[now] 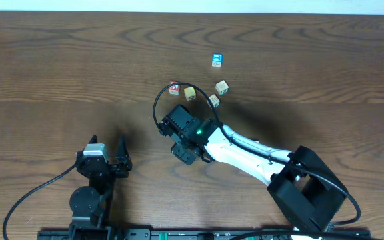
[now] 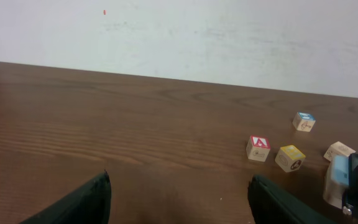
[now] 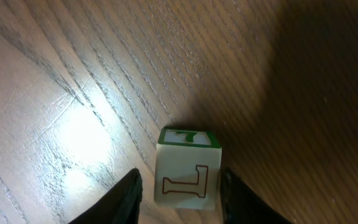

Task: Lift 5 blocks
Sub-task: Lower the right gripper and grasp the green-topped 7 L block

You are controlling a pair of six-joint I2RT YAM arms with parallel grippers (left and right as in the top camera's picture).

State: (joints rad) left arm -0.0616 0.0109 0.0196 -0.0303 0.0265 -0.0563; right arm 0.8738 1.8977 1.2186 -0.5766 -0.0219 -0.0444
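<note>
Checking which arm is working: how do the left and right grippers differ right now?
The left gripper stands wide open with only bare table between its fingers; the right gripper is narrower, its fingers flanking a green-topped "L" block. The left sits well apart from the block cluster; the right is beside it. Both are dark two-finger grippers, but only the right is near the table.

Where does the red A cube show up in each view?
Overhead: the A cube sits above centre, leftmost of the cluster.
Left wrist: it sits right of centre, on the wood.
Right wrist: not in view.
Shared landmark: the yellow block lies just to its right in both views that show it.
</note>
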